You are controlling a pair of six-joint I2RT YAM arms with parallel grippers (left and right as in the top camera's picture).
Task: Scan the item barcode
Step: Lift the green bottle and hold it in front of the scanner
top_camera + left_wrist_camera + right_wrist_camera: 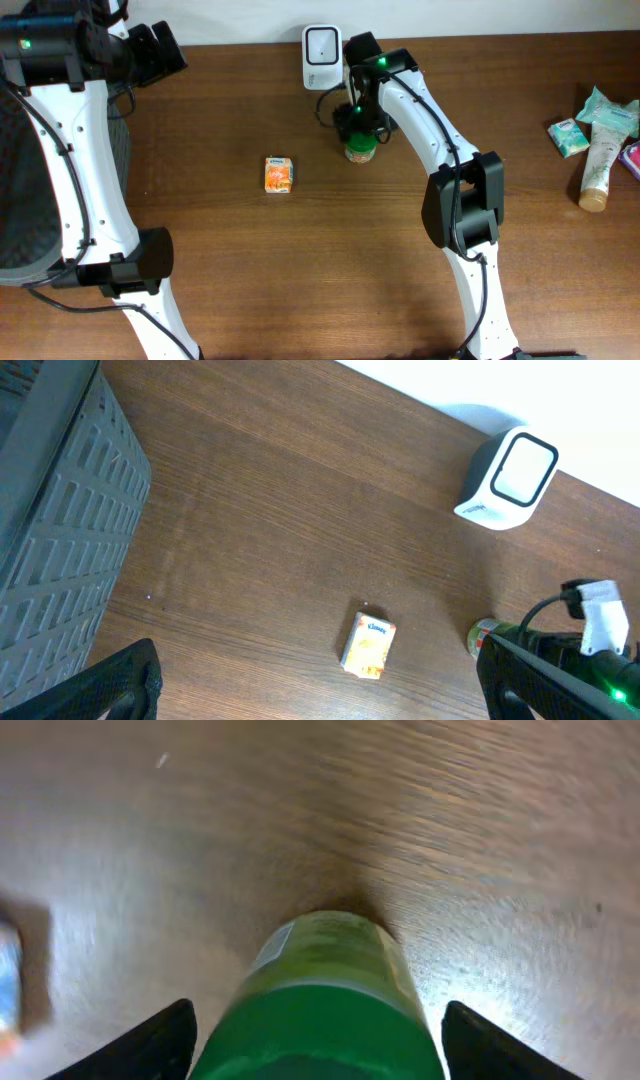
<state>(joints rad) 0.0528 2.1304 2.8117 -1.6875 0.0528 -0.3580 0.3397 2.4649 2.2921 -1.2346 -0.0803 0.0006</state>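
A brown wooden table (pixel 300 260) is seen from above, with two white robot arms reaching over it.

The right gripper (pixel 320 1020) hangs over a green bottle (pixel 360 152) near the back of the table. In the right wrist view the bottle fills the space between the two dark fingers (pixel 150 1040), one on each side and close against it. Whether they are pressing the bottle or only flanking it cannot be told. The bottle has a green top and a pale label, and it rests on the table directly under this gripper.

A white scanner (pixel 322 55) with a dark-rimmed window stands near the right gripper, a little beyond it at the table's back edge. The bottle lies under the gripper, apart from the scanner.

A small orange tissue pack (pixel 279 174) lies flat on the table off to one side of the right gripper, well apart from the bottle. In the right wrist view it is only a blur at the left edge.

The left gripper (pixel 320 670) is held high, its two fingers spread wide with nothing between them. From its own camera the tissue pack sits below and just ahead of it, the scanner farther ahead and to the right. A grey slatted basket (pixel 60 530) stands close on this gripper's left.

Far from both grippers, at the table's right end, lie a cream tube (pixel 597 165) and some teal packets (pixel 568 137).
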